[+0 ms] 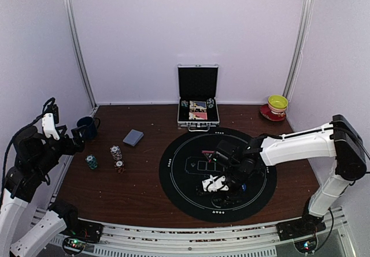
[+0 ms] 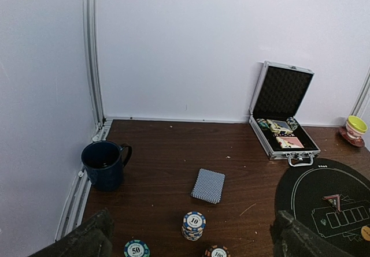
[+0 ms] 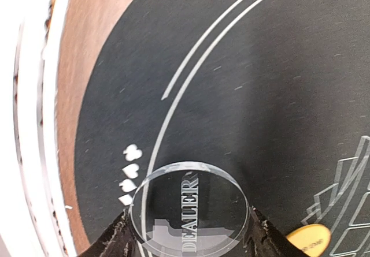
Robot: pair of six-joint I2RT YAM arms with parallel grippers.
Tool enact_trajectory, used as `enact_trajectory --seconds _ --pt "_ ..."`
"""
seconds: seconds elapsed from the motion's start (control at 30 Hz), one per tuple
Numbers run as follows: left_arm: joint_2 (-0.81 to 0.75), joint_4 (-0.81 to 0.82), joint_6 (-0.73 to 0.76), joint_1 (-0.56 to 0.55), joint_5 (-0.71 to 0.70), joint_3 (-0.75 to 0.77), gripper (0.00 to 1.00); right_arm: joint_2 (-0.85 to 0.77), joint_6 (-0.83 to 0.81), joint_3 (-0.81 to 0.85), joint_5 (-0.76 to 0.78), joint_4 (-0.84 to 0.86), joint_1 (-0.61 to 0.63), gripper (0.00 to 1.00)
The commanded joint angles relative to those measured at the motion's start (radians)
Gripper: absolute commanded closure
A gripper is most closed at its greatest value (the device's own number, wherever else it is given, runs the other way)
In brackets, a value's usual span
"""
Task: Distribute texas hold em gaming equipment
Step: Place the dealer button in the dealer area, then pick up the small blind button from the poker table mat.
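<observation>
**A:** Overhead view, what goes on the list?

**B:** Round black mat [image 1: 179, 183], mid-table. Right gripper [image 1: 215, 183], low over the mat's near half. Silver case [image 1: 198, 117], behind the mat by the back wall, lid up. Deck of cards [image 1: 133, 137], face down, left of the mat. Blue-and-white chips [image 1: 116, 152], red chips [image 1: 119, 166] and teal chips [image 1: 91, 161], three short stacks, left of the mat and nearer than the deck. Blue mug [image 1: 88, 127], further left again. Left gripper [image 1: 78, 137], near the mug. Yellow cup [image 1: 278, 101] on a red saucer [image 1: 267, 114], behind the mat to its right.

**A:** Left wrist view?

**B:** Two dark fingers [image 2: 87, 242] at the lower corners, spread wide, nothing between them. Ahead: the three chip stacks, then the deck, the mug off to the left. The mat's edge sits to the right, the case beyond it.

**A:** Right wrist view?

**B:** Clear dealer button [image 3: 188, 211], gripped at its rim between both fingers, over the mat just inside its white ring. Orange button [image 3: 309, 237], flat on the mat, just beside it.
</observation>
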Motion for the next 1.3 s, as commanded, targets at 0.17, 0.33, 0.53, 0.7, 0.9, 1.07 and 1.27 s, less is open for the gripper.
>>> enact_trajectory --seconds 0.17,0.33,0.53,0.7,0.9,1.07,1.27 --pt "-0.005 0.046 0.008 0.015 0.002 -0.010 0.02 -0.044 -0.035 -0.030 -0.006 -0.013 0.061 0.45" --pt "-0.004 0.046 0.009 0.016 0.003 -0.010 0.02 -0.026 -0.032 -0.032 -0.004 -0.005 0.082 0.45" --pt "-0.004 0.045 0.009 0.016 0.003 -0.010 0.02 -0.013 -0.026 -0.038 0.019 0.014 0.111 0.42" --pt "-0.007 0.045 0.009 0.016 0.003 -0.010 0.02 -0.021 -0.014 -0.037 0.040 0.023 0.113 0.25" --pt "-0.006 0.047 0.009 0.016 0.005 -0.010 0.02 -0.179 -0.002 -0.063 0.045 0.054 0.039 0.11" --pt "-0.009 0.047 0.009 0.017 0.008 -0.010 0.02 -0.315 0.044 -0.124 0.088 0.088 -0.064 0.09" --pt "-0.012 0.046 0.009 0.017 0.009 -0.009 0.02 -0.394 0.071 -0.234 0.141 0.164 -0.164 0.07"
